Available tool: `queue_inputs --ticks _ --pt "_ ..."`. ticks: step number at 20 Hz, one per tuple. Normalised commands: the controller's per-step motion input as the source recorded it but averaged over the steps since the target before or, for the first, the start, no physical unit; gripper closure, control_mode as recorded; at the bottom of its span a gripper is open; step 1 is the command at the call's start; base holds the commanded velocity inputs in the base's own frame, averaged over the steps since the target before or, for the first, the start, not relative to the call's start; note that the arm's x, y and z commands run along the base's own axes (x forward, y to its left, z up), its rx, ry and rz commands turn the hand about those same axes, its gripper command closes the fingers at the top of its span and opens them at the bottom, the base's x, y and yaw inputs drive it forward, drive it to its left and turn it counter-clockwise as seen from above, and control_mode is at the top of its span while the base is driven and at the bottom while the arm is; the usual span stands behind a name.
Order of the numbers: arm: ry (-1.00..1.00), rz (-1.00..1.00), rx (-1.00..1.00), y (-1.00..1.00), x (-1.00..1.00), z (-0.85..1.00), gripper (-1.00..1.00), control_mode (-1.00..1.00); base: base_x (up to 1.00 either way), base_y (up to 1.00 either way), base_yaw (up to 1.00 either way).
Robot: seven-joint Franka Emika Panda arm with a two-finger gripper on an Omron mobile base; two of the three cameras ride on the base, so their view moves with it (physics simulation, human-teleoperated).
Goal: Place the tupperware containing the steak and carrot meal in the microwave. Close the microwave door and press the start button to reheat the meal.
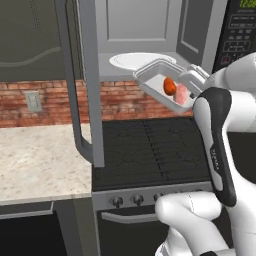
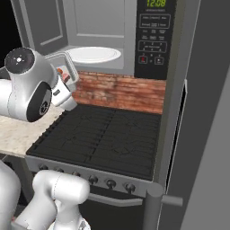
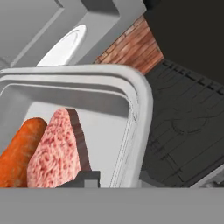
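Microwave open ahead of the gripper, door swung wide off to its left. Tupperware clamped by its rim, held aloft just short of the turntable, steak and carrot inside. Left: insert, close, start.

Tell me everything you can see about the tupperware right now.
The tupperware is a shallow, pale, translucent-looking plastic tub with rounded corners and a flared rim. It is lifted and tilted in the air above the black stove, in front of the open microwave and not yet inside. An orange carrot chunk and a pinkish slab of steak lie side by side in it. The claw grips its rim at one end, one finger tip inside by the meat.
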Motion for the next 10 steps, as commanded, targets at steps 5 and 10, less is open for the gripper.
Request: queue_inputs --ticks 5,10 --pt "-0.15 -0.02 0.00 0.02 0.10 0.22 1.00 -1.00 0.00 0.00 0.00" --pt "-0.04 0.00 -0.01 0.00 0.14 0.35 1.00 -1.00 0.00 0.00 0.00"
